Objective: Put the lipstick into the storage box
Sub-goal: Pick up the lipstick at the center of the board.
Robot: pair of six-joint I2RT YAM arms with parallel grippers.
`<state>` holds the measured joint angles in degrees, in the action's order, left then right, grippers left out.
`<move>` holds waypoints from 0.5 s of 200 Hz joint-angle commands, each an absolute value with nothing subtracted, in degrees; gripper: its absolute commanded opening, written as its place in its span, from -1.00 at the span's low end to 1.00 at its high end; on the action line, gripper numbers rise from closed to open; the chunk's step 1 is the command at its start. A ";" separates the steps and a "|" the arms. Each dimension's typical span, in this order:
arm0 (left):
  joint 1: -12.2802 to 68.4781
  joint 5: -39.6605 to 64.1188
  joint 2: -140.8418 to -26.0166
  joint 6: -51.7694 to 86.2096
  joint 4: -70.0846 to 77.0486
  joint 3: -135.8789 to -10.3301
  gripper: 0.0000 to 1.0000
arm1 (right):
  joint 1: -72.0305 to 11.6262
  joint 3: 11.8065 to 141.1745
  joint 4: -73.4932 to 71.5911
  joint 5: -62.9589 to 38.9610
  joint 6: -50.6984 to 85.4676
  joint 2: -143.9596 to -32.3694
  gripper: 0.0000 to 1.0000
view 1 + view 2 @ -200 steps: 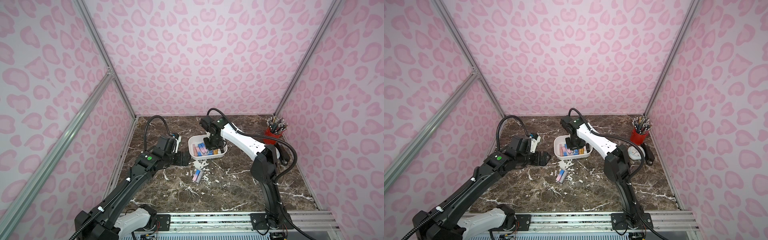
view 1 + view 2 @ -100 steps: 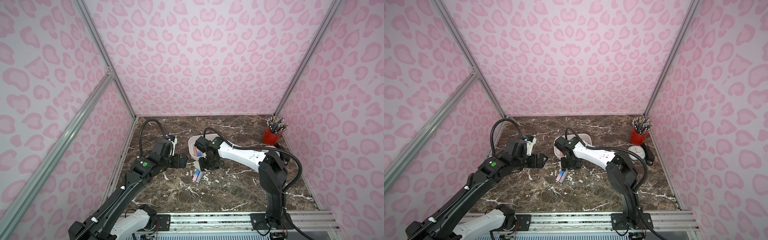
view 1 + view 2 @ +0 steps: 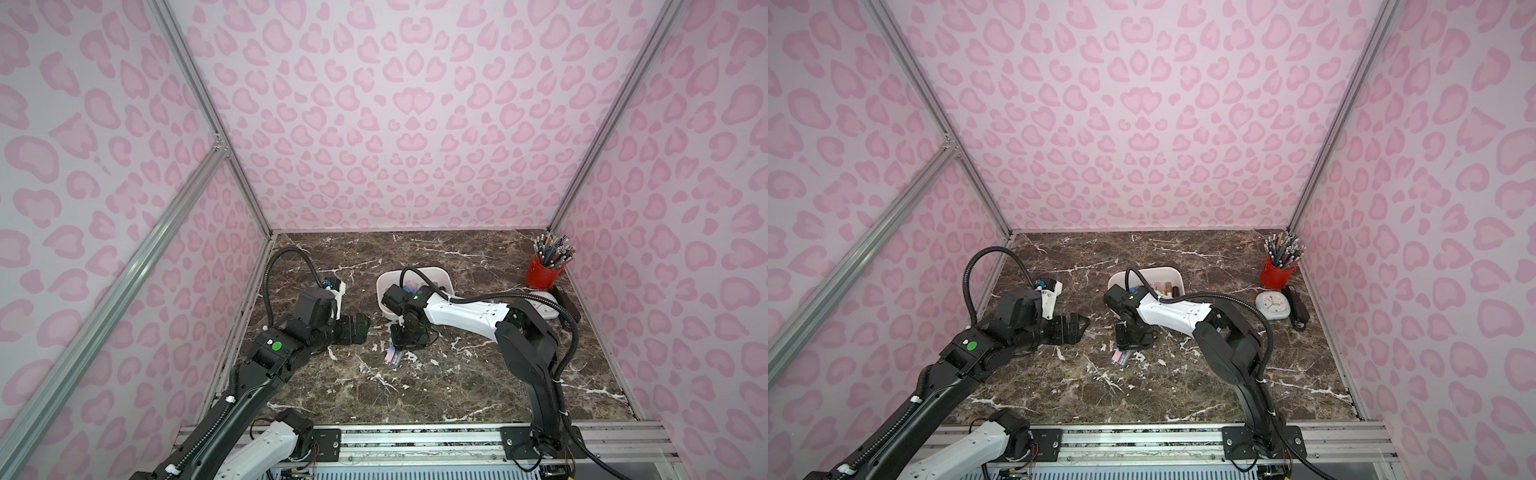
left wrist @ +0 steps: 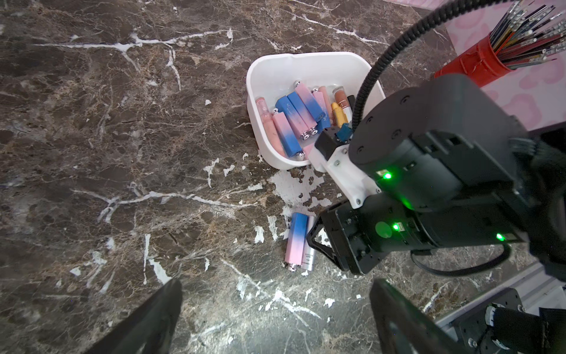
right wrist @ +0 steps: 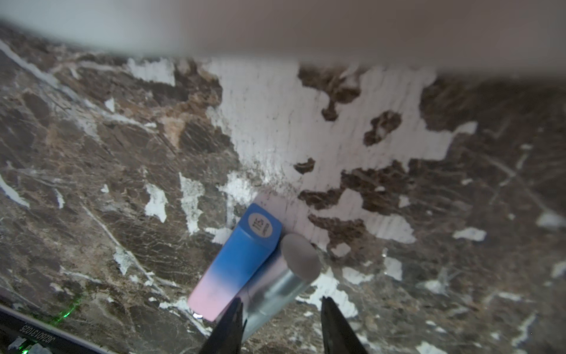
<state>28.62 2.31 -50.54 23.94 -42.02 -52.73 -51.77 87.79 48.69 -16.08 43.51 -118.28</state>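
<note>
- The storage box (image 4: 306,58) is a shallow white tub on the brown marble table (image 3: 457,374). A heap of lipsticks (image 4: 294,122) lies inside it: blue-and-pink ones, pale pink ones and a gold one.
- One blue-and-pink lipstick (image 5: 235,263) lies flat on the table outside the box. It is near the side of the box that faces the arm bases, clear of the wall, with its blue end toward the box.
- A silver tube (image 5: 281,285) lies alongside that lipstick, parallel to it and touching it.
- The right claw (image 5: 281,302) is down low over this pair, on the same side of the box. Its fingers (image 5: 226,328) stand apart and straddle the silver tube. One finger sits at the seam between the two tubes, and the other is on the tube's free side with a gap showing. It is not clamped on anything.
- The left claw (image 4: 275,285) hovers above bare table, away from the box on the left arm's side. Its fingers are spread wide with nothing between them.
- A red cup (image 3: 1276,276) full of pencils stands well apart from the box on the right arm's side. A small white clock (image 3: 1272,305) lies just beside the cup.
</note>
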 commanded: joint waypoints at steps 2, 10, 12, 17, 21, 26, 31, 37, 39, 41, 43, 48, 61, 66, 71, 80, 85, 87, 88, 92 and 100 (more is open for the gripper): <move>28.56 1.57 -50.23 24.54 -42.88 -52.47 0.96 | -51.93 86.45 47.80 -16.54 44.73 -118.65 -0.11; 28.56 1.53 -50.34 24.45 -42.89 -52.47 0.96 | -51.98 86.23 47.57 -16.60 44.91 -118.81 -0.12; 28.56 1.57 -50.33 24.44 -42.89 -52.43 0.97 | -52.02 86.18 47.55 -16.61 44.91 -118.82 -0.12; 28.56 1.50 -50.44 24.37 -42.97 -52.54 0.96 | -52.03 86.08 47.62 -16.69 44.95 -118.97 -0.13; 28.56 1.49 -50.49 24.27 -42.92 -52.50 0.97 | -52.11 86.09 47.58 -16.62 44.91 -119.08 -0.13; 28.56 1.45 -50.59 24.18 -42.94 -52.64 0.96 | -52.10 86.05 47.63 -16.61 44.99 -119.25 -0.14; 28.57 1.54 -50.69 24.14 -42.87 -52.64 0.96 | -52.12 85.98 47.77 -16.64 45.00 -119.42 -0.15; 28.56 1.47 -50.79 24.05 -42.88 -52.73 0.96 | -52.18 85.91 47.90 -16.61 45.09 -119.50 -0.17; 28.59 1.49 -50.82 24.01 -42.89 -52.73 0.96 | -52.20 85.88 47.90 -16.61 45.09 -119.52 -0.18; 28.57 1.49 -50.81 24.00 -42.82 -52.73 0.96 | -52.21 85.83 47.97 -16.61 45.09 -119.53 -0.19; 28.57 1.49 -50.89 23.97 -42.81 -52.73 0.96 | -52.25 85.79 48.03 -16.61 45.07 -119.53 -0.19; 28.56 1.44 -51.00 23.91 -42.69 -52.81 0.97 | -52.23 85.72 48.17 -16.48 45.09 -119.53 -0.22; 28.61 1.58 -51.26 23.92 -42.54 -52.76 0.96 | -52.38 85.61 48.57 -16.17 45.09 -119.36 -0.25; 28.57 1.58 -51.28 23.91 -42.46 -52.72 0.97 | -52.32 85.61 48.79 -16.01 45.00 -119.36 -0.27; 28.56 1.58 -51.32 23.93 -42.37 -52.71 0.96 | -52.34 85.61 49.04 -15.96 44.96 -119.44 -0.28; 28.59 1.65 -51.57 23.99 -42.19 -52.65 0.96 | -52.31 85.61 49.56 -15.70 44.93 -119.44 -0.30; 28.57 1.67 -51.64 23.92 -42.11 -52.58 0.97 | -52.38 85.61 49.73 -15.57 44.92 -119.44 -0.32; 28.56 1.67 -51.63 23.93 -42.06 -52.63 0.97 | -52.38 84.24 49.79 -15.56 44.89 -119.44 -0.34; 28.56 1.67 -51.65 23.96 -42.03 -52.59 0.96 | -52.38 84.24 49.79 -15.56 44.89 -119.44 -0.34; 28.56 1.65 -51.76 23.96 -41.87 -52.53 0.96 | -52.33 83.58 49.98 -15.47 44.75 -119.33 -0.36; 28.57 1.72 -51.81 23.91 -41.71 -52.51 0.97 | -52.37 83.49 50.38 -15.17 44.61 -119.20 -0.41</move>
